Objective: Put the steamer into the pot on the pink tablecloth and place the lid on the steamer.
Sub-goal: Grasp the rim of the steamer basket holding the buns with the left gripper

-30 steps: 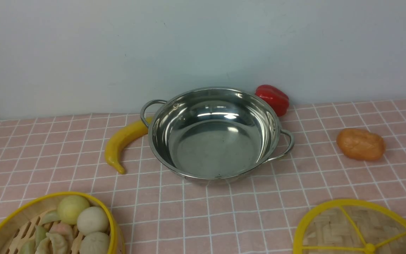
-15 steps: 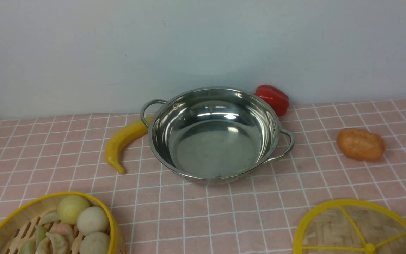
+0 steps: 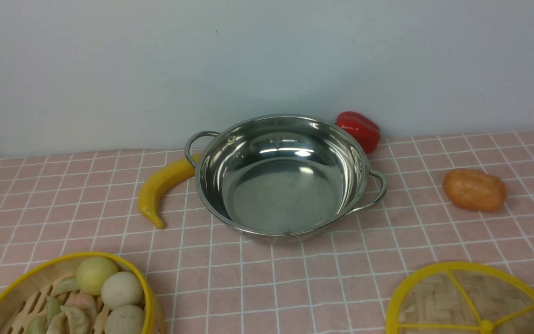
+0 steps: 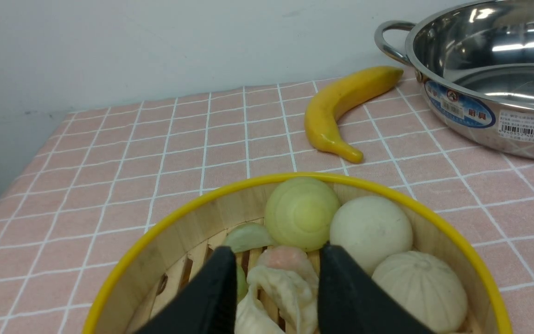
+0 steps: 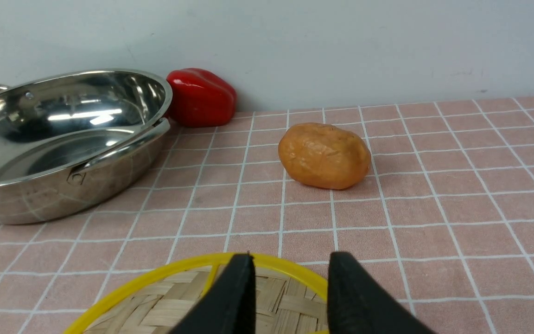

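The empty steel pot (image 3: 283, 185) stands at the back middle of the pink tablecloth (image 3: 295, 287). At the front left corner sits the steamer (image 3: 35, 278), a yellow-rimmed bamboo basket of buns and dumplings. The woven lid (image 3: 452, 301) lies flat at the front right. Neither gripper shows in the front view. In the left wrist view my left gripper (image 4: 276, 250) hangs open above the steamer (image 4: 193, 218), its fingers apart over the dumplings. In the right wrist view my right gripper (image 5: 290, 257) is open over the far edge of the lid (image 5: 155, 306), holding nothing.
A yellow banana (image 3: 158, 188) lies against the pot's left side, under its handle. A red pepper (image 3: 359, 130) sits behind the pot by the wall. An orange-brown potato (image 3: 474, 189) lies to the pot's right. The pale wall closes off the back.
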